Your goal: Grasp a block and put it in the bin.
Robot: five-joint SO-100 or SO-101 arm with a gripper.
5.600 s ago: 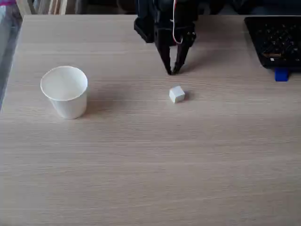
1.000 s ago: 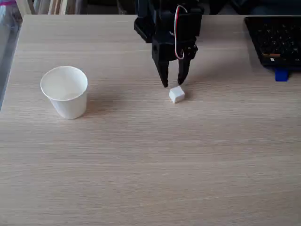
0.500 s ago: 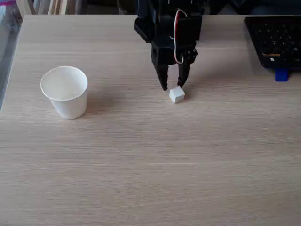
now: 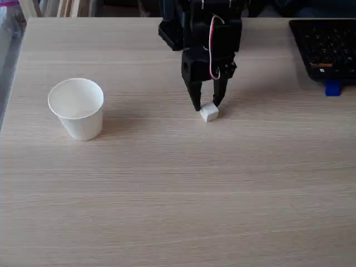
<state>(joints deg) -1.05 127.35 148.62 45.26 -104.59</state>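
In the fixed view a small white block [image 4: 209, 113] lies on the wooden table near the middle. My black gripper [image 4: 206, 105] hangs right over its far edge, open, with one fingertip on each side of the block's top; part of the block is hidden behind the fingers. The bin [image 4: 77, 108], a white paper cup, stands upright and empty at the left, well apart from the gripper.
A black keyboard [image 4: 328, 47] lies at the right back edge with a small blue piece [image 4: 332, 88] in front of it. The table's left edge runs close to the left of the cup. Bare wood spreads across the whole front of the table [image 4: 183, 200].
The gripper has come forward and down from behind the block until its open fingers reach the block. Block and cup have not moved.
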